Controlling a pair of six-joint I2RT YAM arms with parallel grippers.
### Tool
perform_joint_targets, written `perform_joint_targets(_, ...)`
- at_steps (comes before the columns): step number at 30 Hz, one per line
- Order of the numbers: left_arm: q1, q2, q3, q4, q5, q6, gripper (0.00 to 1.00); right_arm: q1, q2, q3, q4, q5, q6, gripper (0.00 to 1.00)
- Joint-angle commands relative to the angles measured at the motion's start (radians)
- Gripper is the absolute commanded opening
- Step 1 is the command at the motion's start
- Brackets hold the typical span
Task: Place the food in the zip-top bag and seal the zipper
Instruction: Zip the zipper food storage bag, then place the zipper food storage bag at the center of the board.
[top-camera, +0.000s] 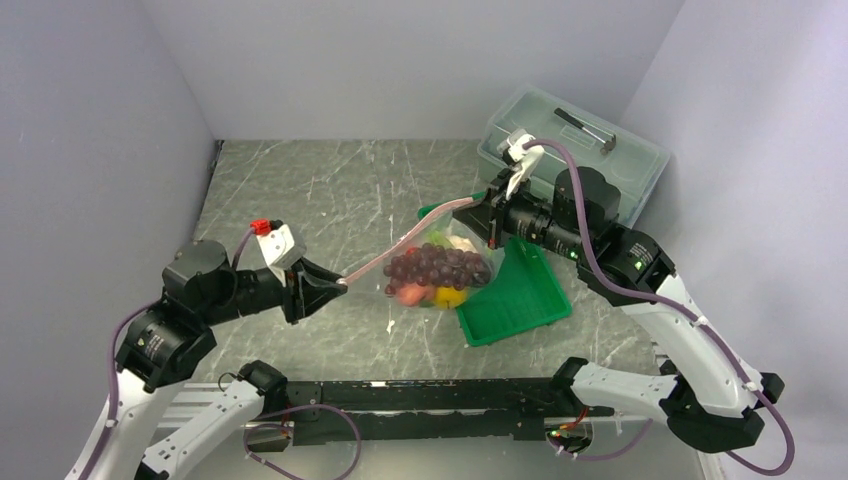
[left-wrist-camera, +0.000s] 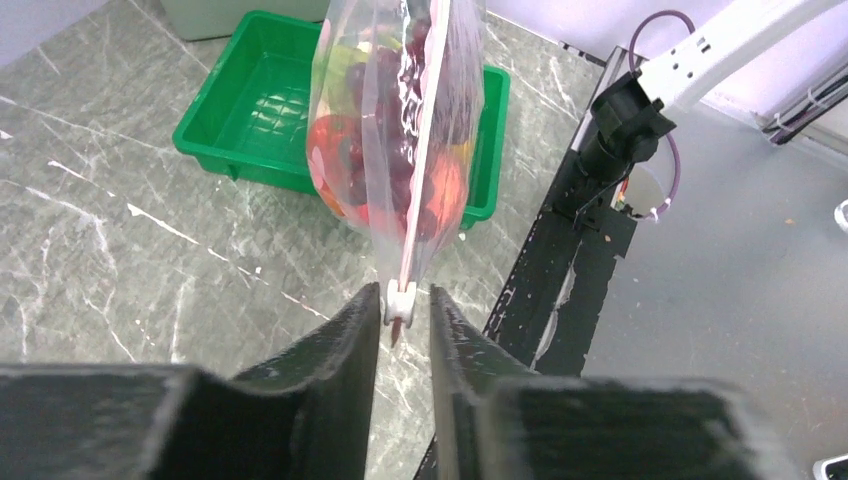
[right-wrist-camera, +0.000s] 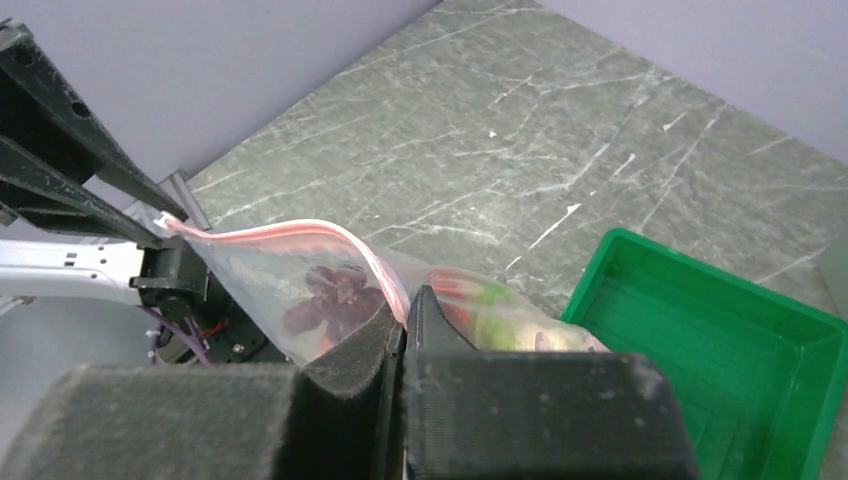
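- Left gripper (top-camera: 341, 283), lower left, pinches the zipper (top-camera: 395, 255) at its white slider end.
- Centre: the bag (top-camera: 420, 240) hangs stretched between both grippers, with the food (top-camera: 445, 268) inside. Loading looks done.
- Right gripper (top-camera: 493, 213), upper right, is pressed together on the strip's far end. The seal looks closed; only checking and letting go seem left.

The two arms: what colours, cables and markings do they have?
The left arm and right arm have white lower links and black motor joints, each with a purple cable. The left pincer and right pincer are black with wedge-shaped fingers; a red connector sits behind the left one.
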Motion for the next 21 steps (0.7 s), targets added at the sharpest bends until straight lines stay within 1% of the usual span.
perform_joint_targets(1,-0.003,0.025,0.071,0.007,-0.035,0.023,0.35,-0.008,-0.011,0.019,0.155,-0.079,-0.046,0.00)
perform_joint_targets(4,-0.003,0.045,0.102,0.018,-0.041,0.027,0.45,-0.008,0.001,0.025,0.143,-0.129,-0.063,0.00)
perform_joint_targets(6,-0.003,0.059,0.123,0.026,-0.054,0.064,0.52,-0.008,0.010,0.027,0.134,-0.165,-0.076,0.00)
perform_joint_targets(7,-0.003,0.065,0.132,0.033,-0.062,0.069,0.61,-0.008,0.013,0.027,0.131,-0.179,-0.081,0.00)
perform_joint_targets(8,-0.002,0.071,0.140,0.038,-0.070,0.073,0.65,-0.008,0.016,0.024,0.132,-0.192,-0.084,0.00)
perform_joint_targets(9,-0.003,0.080,0.149,0.043,-0.073,0.078,0.67,-0.007,0.018,0.020,0.133,-0.208,-0.087,0.00)
perform_joint_targets(12,-0.002,0.108,0.171,0.073,-0.087,0.082,0.86,-0.007,0.032,0.019,0.124,-0.257,-0.097,0.00)
perform_joint_targets(14,-0.003,0.123,0.177,0.095,-0.077,0.087,0.95,-0.006,0.037,0.019,0.122,-0.287,-0.104,0.00)
perform_joint_targets(16,-0.003,0.144,0.186,0.114,-0.060,0.096,0.99,-0.006,0.041,0.019,0.122,-0.324,-0.113,0.00)
perform_joint_targets(21,-0.003,0.193,0.204,0.154,-0.027,0.118,1.00,-0.006,0.046,0.025,0.111,-0.400,-0.135,0.00)
